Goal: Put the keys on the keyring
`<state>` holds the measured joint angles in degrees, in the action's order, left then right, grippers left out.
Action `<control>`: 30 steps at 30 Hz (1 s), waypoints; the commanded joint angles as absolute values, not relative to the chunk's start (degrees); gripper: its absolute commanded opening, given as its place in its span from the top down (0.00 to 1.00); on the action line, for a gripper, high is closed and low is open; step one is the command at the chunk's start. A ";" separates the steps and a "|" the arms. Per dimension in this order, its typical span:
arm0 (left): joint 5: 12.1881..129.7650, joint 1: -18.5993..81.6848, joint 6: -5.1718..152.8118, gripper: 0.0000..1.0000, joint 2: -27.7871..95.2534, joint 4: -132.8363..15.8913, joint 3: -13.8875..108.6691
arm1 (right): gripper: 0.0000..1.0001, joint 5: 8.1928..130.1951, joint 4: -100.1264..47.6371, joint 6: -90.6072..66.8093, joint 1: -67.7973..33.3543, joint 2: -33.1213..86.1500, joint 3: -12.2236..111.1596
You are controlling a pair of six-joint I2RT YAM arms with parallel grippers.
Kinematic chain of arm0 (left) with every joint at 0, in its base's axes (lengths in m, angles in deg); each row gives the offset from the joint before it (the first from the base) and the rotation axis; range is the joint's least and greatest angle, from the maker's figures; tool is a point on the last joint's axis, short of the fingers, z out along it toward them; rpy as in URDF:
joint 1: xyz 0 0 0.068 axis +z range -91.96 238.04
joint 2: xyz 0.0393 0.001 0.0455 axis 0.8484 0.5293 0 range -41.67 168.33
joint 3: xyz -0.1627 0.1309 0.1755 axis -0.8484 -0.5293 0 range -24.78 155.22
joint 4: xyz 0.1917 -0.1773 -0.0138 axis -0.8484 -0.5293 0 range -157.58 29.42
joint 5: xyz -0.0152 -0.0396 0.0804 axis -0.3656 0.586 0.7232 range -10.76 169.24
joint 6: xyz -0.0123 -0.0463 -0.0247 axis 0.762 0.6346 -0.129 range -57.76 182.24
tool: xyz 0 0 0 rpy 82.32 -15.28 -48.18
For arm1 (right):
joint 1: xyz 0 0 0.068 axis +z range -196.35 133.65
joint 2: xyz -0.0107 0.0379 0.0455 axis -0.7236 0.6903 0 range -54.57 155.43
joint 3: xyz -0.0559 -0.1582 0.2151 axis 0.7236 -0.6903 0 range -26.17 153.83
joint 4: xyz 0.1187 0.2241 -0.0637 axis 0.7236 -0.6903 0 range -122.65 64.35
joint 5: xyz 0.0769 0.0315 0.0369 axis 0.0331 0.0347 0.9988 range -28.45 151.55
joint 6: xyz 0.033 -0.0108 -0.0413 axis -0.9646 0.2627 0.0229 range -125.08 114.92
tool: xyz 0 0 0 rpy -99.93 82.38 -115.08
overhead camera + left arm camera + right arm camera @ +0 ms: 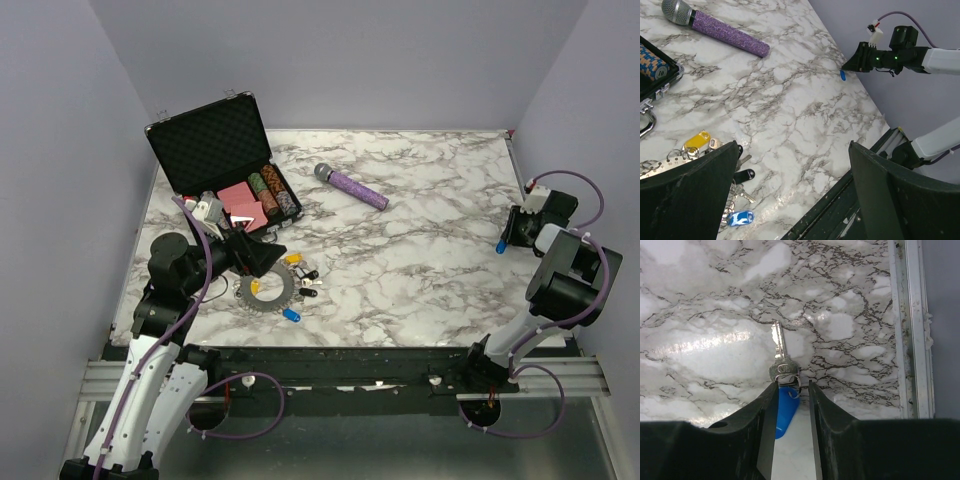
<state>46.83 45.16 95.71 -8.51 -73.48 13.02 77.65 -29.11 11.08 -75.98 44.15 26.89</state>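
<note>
The toothed grey keyring (266, 291) lies flat at the table's near left, partly under my left gripper (262, 256). Several keys lie on and around it, with yellow (696, 140), black (742, 176) and blue (740, 218) caps. That left gripper (793, 150) hangs above them, jaws wide open and holding nothing. At the far right, one silver key (780, 356) with a blue cap (785, 412) lies on the marble. My right gripper (792, 385) straddles the cap. Its left finger (752, 435) is at the cap's edge, and a gap shows before the right finger (840, 440).
An open black case (212, 140) with poker chips (275, 190) and pink cards stands at the back left. A purple microphone (352, 187) lies mid-back. The table's metal edge rail (908, 330) and the wall run close to the right gripper.
</note>
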 commanded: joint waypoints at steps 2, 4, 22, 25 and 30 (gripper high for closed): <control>45.23 44.77 95.55 0.01 -8.63 -71.83 12.49 | 0.62 77.29 -27.41 9.95 -76.49 46.15 28.59; 45.22 44.86 95.55 0.01 -8.63 -71.83 12.49 | 0.63 77.20 -27.32 9.77 -76.58 46.33 28.76; 45.14 44.86 95.64 0.01 -9.15 -72.00 12.31 | 0.77 77.29 -27.23 9.77 -76.58 46.95 28.77; 45.22 44.86 95.64 0.01 -9.15 -72.00 12.31 | 0.81 77.46 -27.32 9.77 -76.67 46.95 28.77; 45.14 44.86 95.64 0.01 -9.07 -72.00 12.57 | 0.85 77.72 -27.32 9.94 -76.67 46.77 28.68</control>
